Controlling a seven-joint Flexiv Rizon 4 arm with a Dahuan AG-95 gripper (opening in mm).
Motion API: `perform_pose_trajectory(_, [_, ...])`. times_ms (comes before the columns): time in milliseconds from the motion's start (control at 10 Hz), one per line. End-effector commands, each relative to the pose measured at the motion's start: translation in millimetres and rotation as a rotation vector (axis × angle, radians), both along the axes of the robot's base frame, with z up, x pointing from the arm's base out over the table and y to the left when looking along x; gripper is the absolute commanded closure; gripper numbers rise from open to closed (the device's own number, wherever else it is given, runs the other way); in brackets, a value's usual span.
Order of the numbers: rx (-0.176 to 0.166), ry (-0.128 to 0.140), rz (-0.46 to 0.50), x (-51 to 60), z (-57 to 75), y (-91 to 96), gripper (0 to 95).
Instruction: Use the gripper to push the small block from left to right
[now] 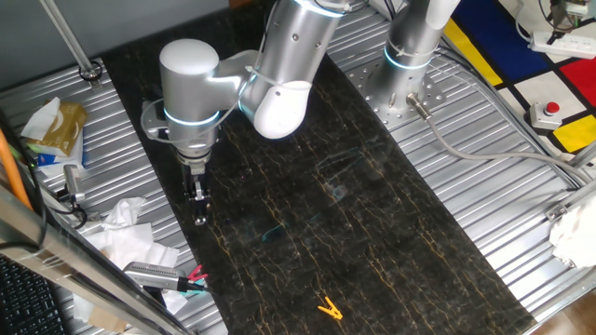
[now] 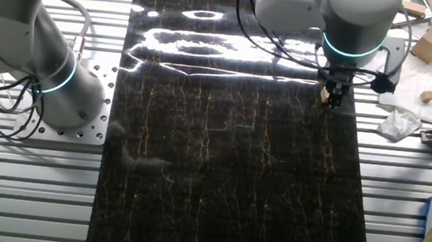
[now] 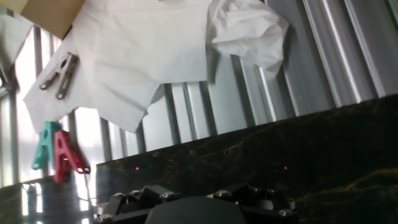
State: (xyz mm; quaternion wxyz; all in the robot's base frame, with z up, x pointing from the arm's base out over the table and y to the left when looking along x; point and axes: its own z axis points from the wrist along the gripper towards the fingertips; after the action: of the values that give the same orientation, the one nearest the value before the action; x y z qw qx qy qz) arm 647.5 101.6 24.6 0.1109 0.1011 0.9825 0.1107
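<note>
The gripper (image 1: 199,207) hangs straight down from the arm (image 1: 279,65) near the edge of the dark marbled mat (image 1: 372,233), its tip low over the mat or touching it. In the other fixed view the gripper (image 2: 335,95) sits at the mat's right edge, under the wrist's blue ring. A small tan piece, the block (image 2: 325,93), shows just beside the tip, touching it or nearly so, on the side toward the mat's middle. It is too small to tell how its faces are turned, and a cube of this kind shows no long axis. In the first fixed view the block is hidden or too dim to pick out.

The fingers look close together, a narrow dark stem in both fixed views, but whether they are fully closed I cannot tell; the hand view shows only the gripper body (image 3: 196,205) at the bottom edge, not the fingertips.

The hand view looks over the mat's edge to the ribbed metal desk (image 3: 249,99), where crumpled white paper (image 3: 155,50) lies, with a teal clip (image 3: 45,144) and a red clip (image 3: 65,155) side by side. A yellow clip (image 1: 329,308) lies on the mat, well apart from the gripper. More wooden blocks (image 2: 431,45) rest on paper beyond the mat.
</note>
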Motion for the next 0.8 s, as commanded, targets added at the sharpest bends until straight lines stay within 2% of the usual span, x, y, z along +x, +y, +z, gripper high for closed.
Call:
perform_pose_trajectory(100, [0.0,0.001,-0.011,0.1,-0.5,4.9,19.0])
perform_pose_trajectory(800, [0.0,0.009,-0.012,4.5,4.4,13.0,19.0])
